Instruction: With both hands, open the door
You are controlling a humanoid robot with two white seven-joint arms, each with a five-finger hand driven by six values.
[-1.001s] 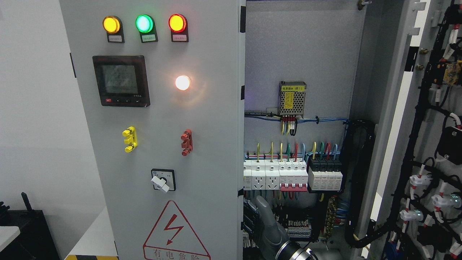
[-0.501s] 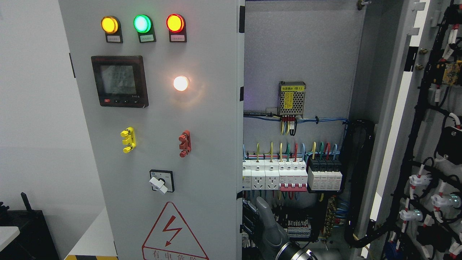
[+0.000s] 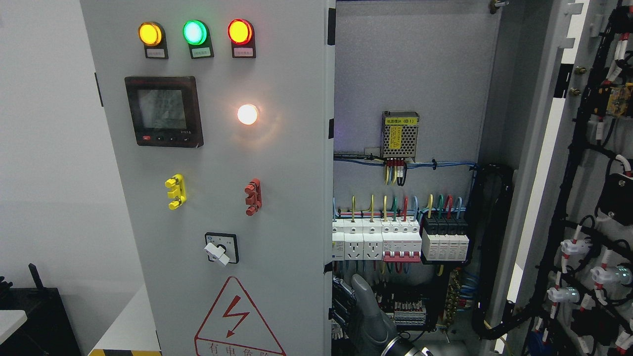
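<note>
The grey left cabinet door carries three lamps, a meter, a rotary switch and a lightning warning sign. Its free edge runs down the middle of the head view. My right hand comes up from the bottom edge right of the middle. Its dark fingers curl against that door edge and the grey thumb points up. The right door stands swung wide open at the far right, its wired inner side showing. The left arm does not show.
Inside the cabinet are a row of breakers and sockets, a small power supply and black cable bundles. A black case and a white surface lie at the lower left.
The left door's panel has shifted a few pixels to the left since one second ago. My right hand has sunk slightly along the door edge.
</note>
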